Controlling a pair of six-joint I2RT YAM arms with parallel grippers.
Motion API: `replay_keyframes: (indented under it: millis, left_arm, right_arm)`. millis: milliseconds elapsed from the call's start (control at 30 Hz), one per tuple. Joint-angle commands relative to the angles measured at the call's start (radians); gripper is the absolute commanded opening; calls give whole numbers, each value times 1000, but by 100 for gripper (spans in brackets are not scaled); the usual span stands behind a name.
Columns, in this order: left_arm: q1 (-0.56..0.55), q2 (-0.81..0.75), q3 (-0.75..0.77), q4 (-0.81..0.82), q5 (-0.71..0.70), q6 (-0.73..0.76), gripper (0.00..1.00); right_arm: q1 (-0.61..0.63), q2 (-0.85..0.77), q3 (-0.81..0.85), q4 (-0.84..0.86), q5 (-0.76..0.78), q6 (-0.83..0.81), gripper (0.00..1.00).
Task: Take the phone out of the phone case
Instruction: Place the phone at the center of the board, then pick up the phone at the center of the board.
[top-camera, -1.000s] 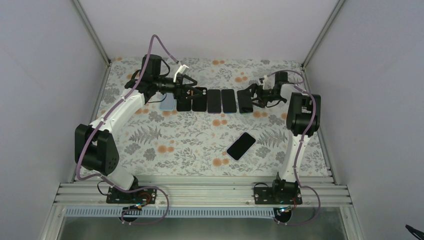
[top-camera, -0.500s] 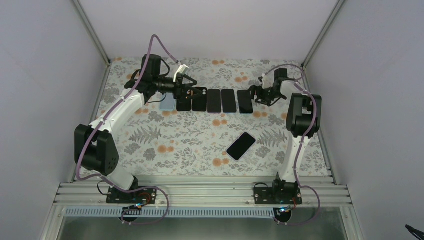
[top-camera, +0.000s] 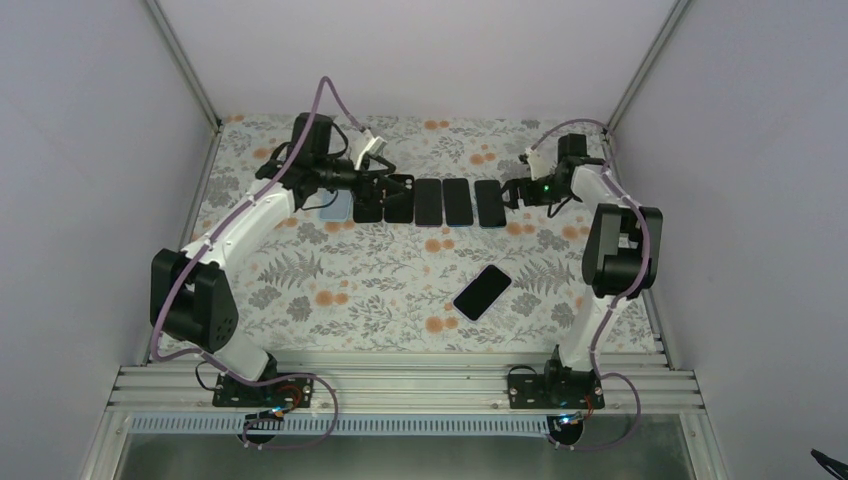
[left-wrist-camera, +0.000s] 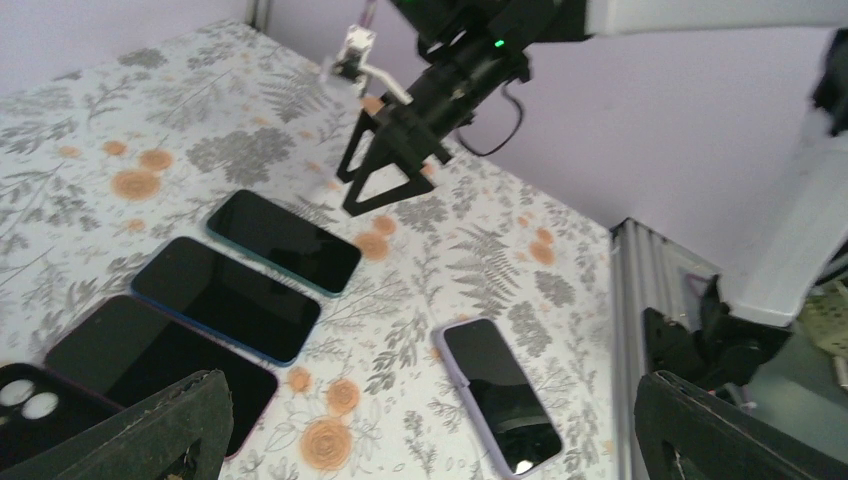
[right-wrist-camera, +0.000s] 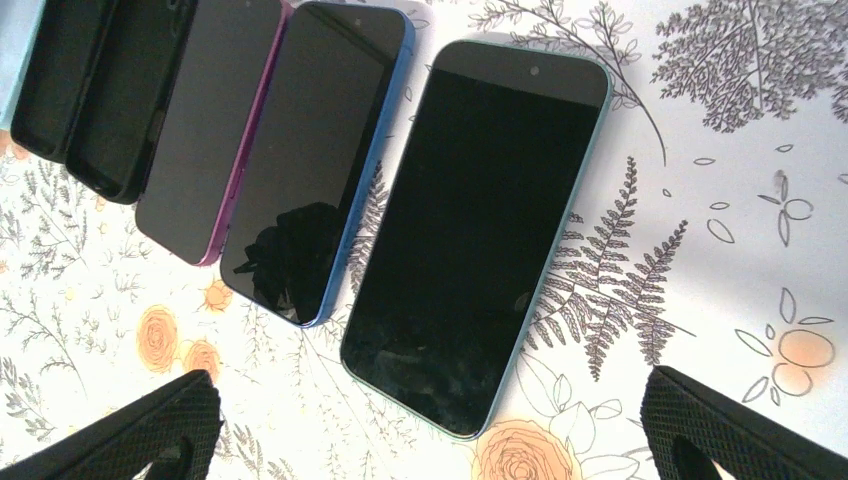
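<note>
With right gripper (right-wrist-camera: 430, 440) and left gripper (left-wrist-camera: 420, 440) both open, the glossy black teal-cased phone (right-wrist-camera: 480, 240), at three o'clock from a blue-cased black phone (right-wrist-camera: 315, 160), looked stiff, slippery, best pinched edgewise.

**Enclosed robot test cell, laboratory setting**

Plain pale lilac panel walls (top-camera: 90, 150) box in a table covered by a floral-print cloth (top-camera: 380, 290). A white-and-black jointed left arm (top-camera: 240, 225) and matching right arm (top-camera: 590, 310) stand bolted side by side to a ribbed aluminium rail (top-camera: 400, 385).
</note>
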Motion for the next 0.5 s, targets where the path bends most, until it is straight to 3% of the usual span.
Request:
replay_keyframes:
  millis: [0, 133, 467]
  left_arm:
    - [-76, -14, -16, -26, -169, 53, 100]
    - [-206, 24, -37, -43, -351, 78, 100]
    - [-531, 147, -60, -30, -616, 146, 100]
  right_arm:
    - [-6, -87, -27, 15, -3, -33, 99]
    - [-17, -159, -50, 35, 1, -5, 99]
    - [-69, -218, -78, 84, -87, 108, 99]
